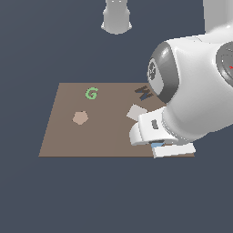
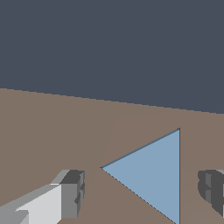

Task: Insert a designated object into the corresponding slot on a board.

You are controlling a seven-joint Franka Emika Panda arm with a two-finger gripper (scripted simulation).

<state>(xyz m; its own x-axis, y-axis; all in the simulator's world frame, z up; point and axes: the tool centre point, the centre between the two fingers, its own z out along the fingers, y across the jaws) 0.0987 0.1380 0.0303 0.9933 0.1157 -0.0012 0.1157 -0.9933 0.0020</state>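
The light blue triangular block [image 2: 153,175] lies flat on the brown board [image 2: 52,131], and a thin dark line runs along one of its edges. My gripper [image 2: 142,192] is open and straddles it, one finger [image 2: 70,194] on each side with a gap to the block. In the exterior view, only a sliver of the blue block [image 1: 158,144] shows under my gripper [image 1: 159,147], at the board's [image 1: 91,141] near edge toward that view's right. No separate dark triangular slot shows in either view. I cannot tell whether the block sits in it.
On the board are a green letter G [image 1: 91,93], a tan pentagon [image 1: 80,117], an off-white square tile [image 1: 135,112] and a dark zigzag cutout [image 1: 144,93]. My bulky white arm [image 1: 195,91] covers the board's right part. A grey-white post [image 1: 116,18] stands beyond the board.
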